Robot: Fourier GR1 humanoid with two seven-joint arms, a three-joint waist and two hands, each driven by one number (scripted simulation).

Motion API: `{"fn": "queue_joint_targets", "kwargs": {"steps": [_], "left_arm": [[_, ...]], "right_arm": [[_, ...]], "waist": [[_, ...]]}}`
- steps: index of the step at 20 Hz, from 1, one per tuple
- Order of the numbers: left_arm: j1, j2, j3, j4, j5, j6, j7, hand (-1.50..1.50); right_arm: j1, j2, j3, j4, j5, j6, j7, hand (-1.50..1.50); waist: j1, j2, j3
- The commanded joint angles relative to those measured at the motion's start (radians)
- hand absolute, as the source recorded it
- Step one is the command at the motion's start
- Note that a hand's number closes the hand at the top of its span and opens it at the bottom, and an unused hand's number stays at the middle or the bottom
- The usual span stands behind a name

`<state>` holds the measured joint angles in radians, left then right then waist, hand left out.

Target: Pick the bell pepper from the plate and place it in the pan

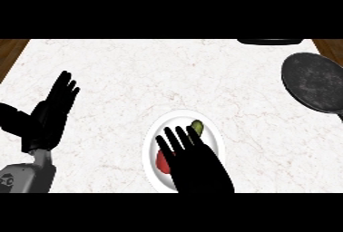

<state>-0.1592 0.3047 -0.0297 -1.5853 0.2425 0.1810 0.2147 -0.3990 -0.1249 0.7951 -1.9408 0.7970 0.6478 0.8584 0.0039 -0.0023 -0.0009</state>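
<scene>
Near the counter's (pixel 167 77) left edge the left hand (pixel 53 113) rests open, fingers straight and pointing up, holding nothing. At the middle of the near edge sits a white plate (pixel 150 156), and the bell pepper (pixel 161 162) lies on it: red flesh shows at the plate's left side, and a green cucumber pokes out past the fingertips. The right hand (pixel 198 167) is spread flat over the pepper, fingers straight and not curled round it, covering most of it. By the right edge, well apart from the plate, sits the dark pan (pixel 313 81).
</scene>
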Motion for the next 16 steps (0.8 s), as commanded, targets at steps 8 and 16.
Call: {"fn": "queue_joint_targets", "kwargs": {"steps": [8,16], "left_arm": [[-0.030,-0.022,0.013,0.006,-0.038,0.016,0.019,0.00],[0.054,-0.049,-0.003,-0.035,-0.044,-0.034,-0.024,0.00]], "right_arm": [[-0.074,0.122,0.148,0.080,0.112,0.046,0.224,-1.50],[-0.106,0.124,0.174,0.222,0.073,-0.039,0.252,-1.50]], "waist": [[0.001,0.001,0.000],[0.007,0.000,0.000]]}}
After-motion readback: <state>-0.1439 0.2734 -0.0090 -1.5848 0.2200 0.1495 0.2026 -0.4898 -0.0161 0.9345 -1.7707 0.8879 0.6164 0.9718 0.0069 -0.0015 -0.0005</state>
